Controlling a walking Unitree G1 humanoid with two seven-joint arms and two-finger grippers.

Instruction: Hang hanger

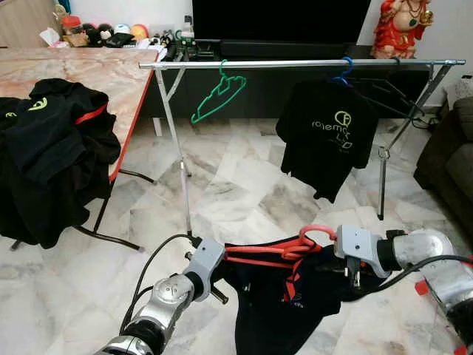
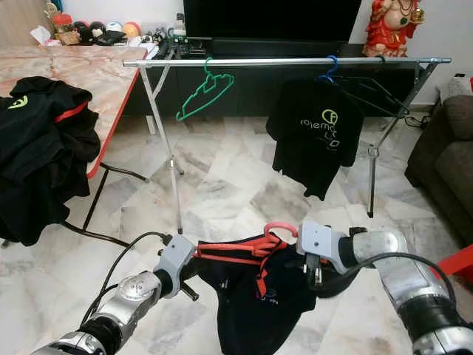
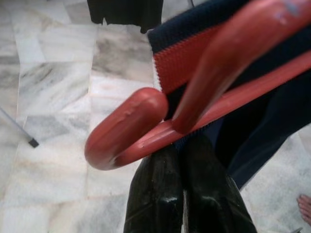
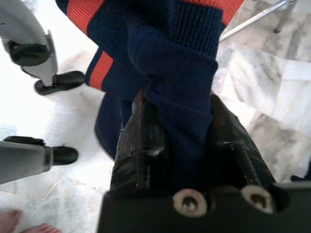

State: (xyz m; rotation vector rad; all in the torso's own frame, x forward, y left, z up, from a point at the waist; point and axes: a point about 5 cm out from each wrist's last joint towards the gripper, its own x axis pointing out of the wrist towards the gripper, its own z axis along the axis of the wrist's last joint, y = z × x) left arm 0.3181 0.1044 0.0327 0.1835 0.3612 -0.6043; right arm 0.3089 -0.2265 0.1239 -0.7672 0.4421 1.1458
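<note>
Left wrist view: left gripper (image 3: 182,160) jaws closed on red hanger (image 3: 146,131).
Right gripper (image 4: 182,145): jaws clamp navy shirt (image 4: 180,73).
Rail (image 1: 295,64): beyond.

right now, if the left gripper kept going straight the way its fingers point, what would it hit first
The left gripper is shut on the red hanger, with the navy shirt just past it. Beyond those the line seems to drop to the marble floor; depth is unclear, so this is a guess.

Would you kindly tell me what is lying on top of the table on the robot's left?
A heap of black shirts with a red trim covers the near end of the table, draping over its edge. Small items stand at the far end. Whatever lies beneath the heap is hidden.
</note>
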